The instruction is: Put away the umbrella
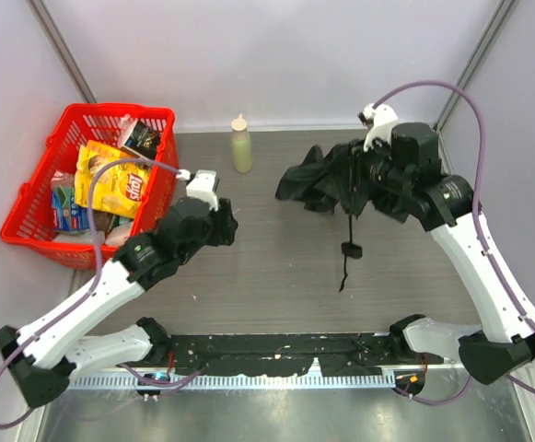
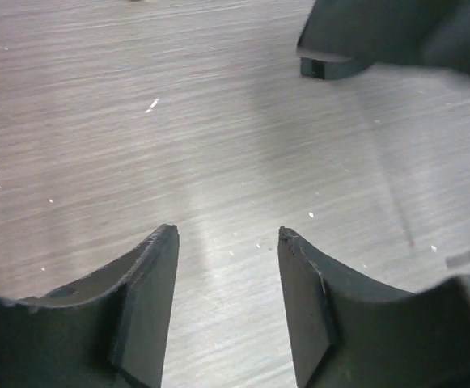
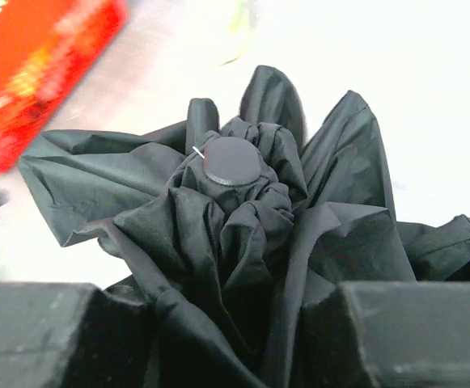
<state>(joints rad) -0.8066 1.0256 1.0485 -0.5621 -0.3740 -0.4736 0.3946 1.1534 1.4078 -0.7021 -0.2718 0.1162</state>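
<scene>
The right end effector (image 3: pixel 233 327) is clamped on the bunched black fabric of the umbrella (image 1: pixel 318 184). The umbrella is held up over the far right of the surface (image 1: pixel 276 285), beside a bottle (image 1: pixel 240 145), with its shaft and handle pointing toward the near edge. The left end effector (image 2: pixel 228 236) has its fingers spread and holds nothing, well above the surface.

The grey, streaked surface (image 1: pixel 276 295) carries two things. A red plastic basket (image 1: pixel 28 198) stuffed with packets sits off to the left of the left gripper (image 1: pixel 228 226). A pale, upright squeeze bottle (image 1: pixel 240 145) stands beyond that gripper, near the back edge. A black fabric compact umbrella (image 1: pixel 313 184) hangs bunched up in the right gripper (image 1: pixel 370 177), with its thin shaft, small handle and wrist strap trailing from that gripper toward the near edge.
</scene>
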